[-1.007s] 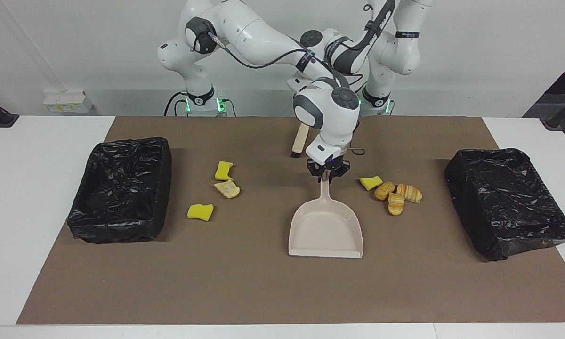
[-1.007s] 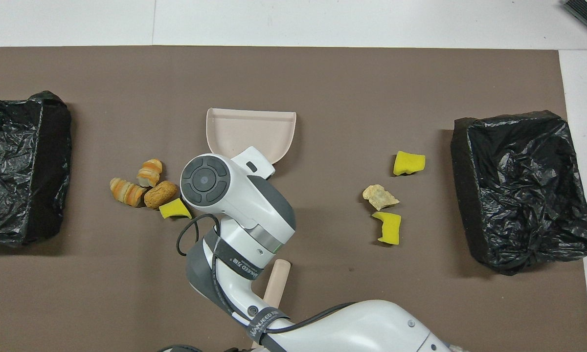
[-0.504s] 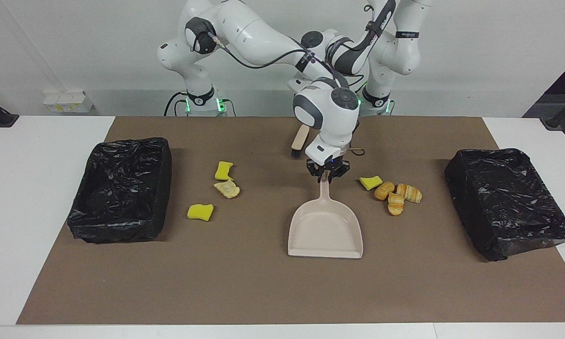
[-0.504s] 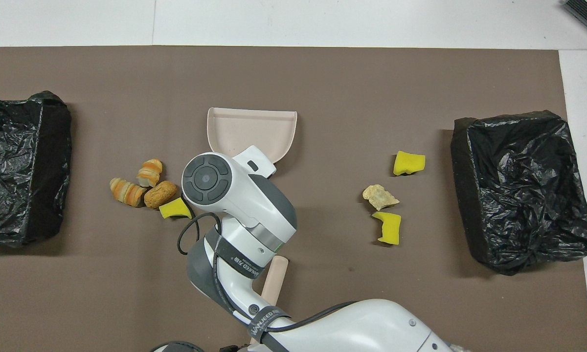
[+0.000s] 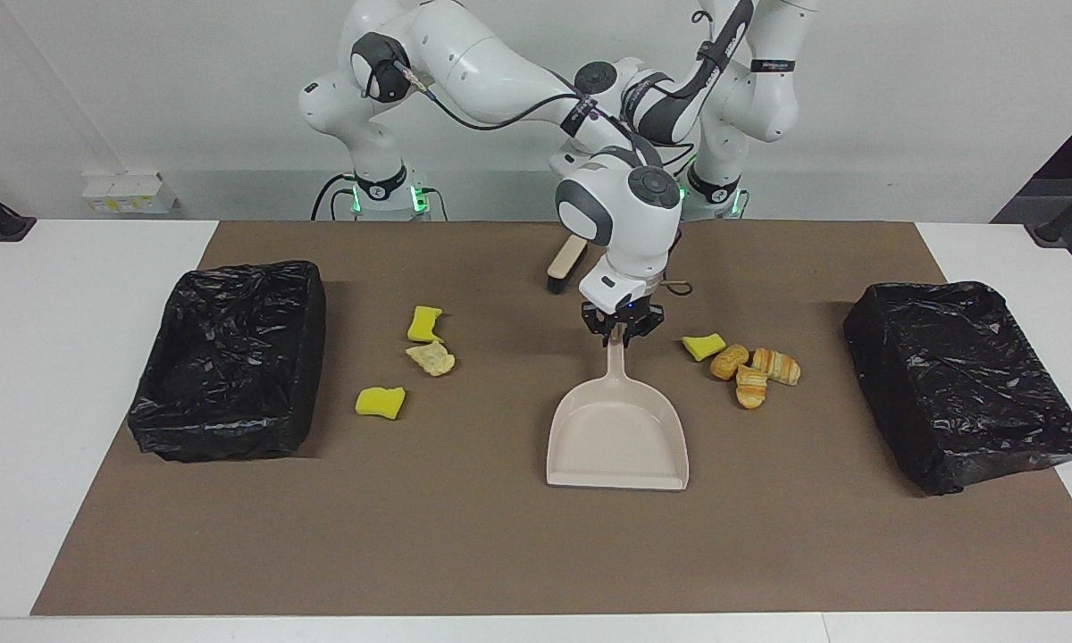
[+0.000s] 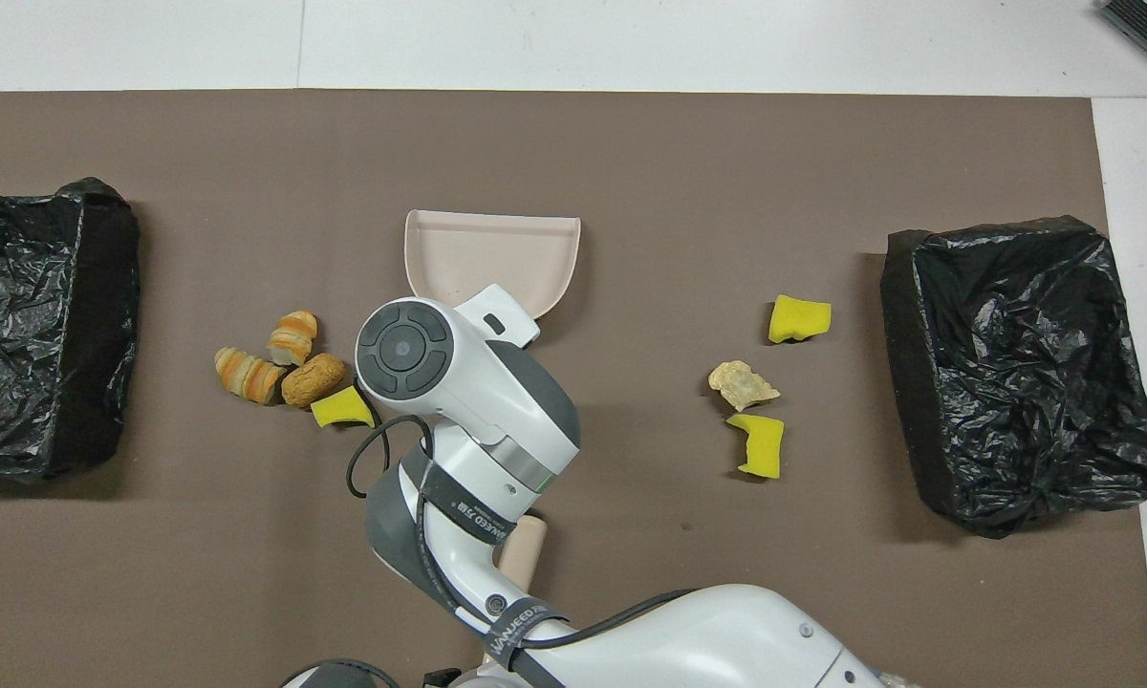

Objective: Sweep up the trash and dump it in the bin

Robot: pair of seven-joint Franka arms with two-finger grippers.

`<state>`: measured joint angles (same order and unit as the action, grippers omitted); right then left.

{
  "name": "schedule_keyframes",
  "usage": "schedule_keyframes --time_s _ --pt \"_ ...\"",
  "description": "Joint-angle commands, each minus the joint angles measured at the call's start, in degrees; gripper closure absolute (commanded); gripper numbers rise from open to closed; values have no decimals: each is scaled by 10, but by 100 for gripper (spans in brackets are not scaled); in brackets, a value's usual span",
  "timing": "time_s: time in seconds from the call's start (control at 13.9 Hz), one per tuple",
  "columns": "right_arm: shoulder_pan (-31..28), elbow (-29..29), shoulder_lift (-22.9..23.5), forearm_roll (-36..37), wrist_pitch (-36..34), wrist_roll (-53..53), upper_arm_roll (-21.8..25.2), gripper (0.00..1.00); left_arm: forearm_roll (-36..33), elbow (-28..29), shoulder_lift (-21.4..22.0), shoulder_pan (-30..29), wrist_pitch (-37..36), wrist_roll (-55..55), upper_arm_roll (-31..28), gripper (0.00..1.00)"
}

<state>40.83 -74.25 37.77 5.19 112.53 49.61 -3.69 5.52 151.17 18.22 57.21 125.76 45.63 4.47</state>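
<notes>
i'm reading "wanjeed" printed in white on the black strap [image 6: 519, 632] wrapping the right arm's cable in the overhead view; a second strap [image 6: 465, 516] is showing similar lettering. the other arm's band [image 5: 773, 65] is staying unreadable to me.

beige dustpan [image 6: 492, 258] mid-mat, yellow and bread trash [image 6: 282, 368] beside it

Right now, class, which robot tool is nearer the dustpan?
Right. The right tool grips the dustpan by its handle. The left tool is hidden by the right arm, seemingly by the brush, nearer the robots.
</notes>
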Motion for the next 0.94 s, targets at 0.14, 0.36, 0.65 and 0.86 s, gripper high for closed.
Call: schedule_keyframes --time_s 0.14,0.36,0.65,0.86 --pt "-27 -15 -9 -40 11 -28 -4 100 -48 -7 -1 -12 -11 -8 2 100" --pt "-31 -15 -9 -38 11 -105 -4 100 -49 -39 7 -35 -24 -8 2 100" --pt "-31 -34 -30 -45 -4 -205 -4 100 -49 -69 42 -87 -79 -12 -1 100" --pt "-42 -36 -47 -41 -42 -269 -4 100 -49 -76 112 -193 -179 -114 -9 100"
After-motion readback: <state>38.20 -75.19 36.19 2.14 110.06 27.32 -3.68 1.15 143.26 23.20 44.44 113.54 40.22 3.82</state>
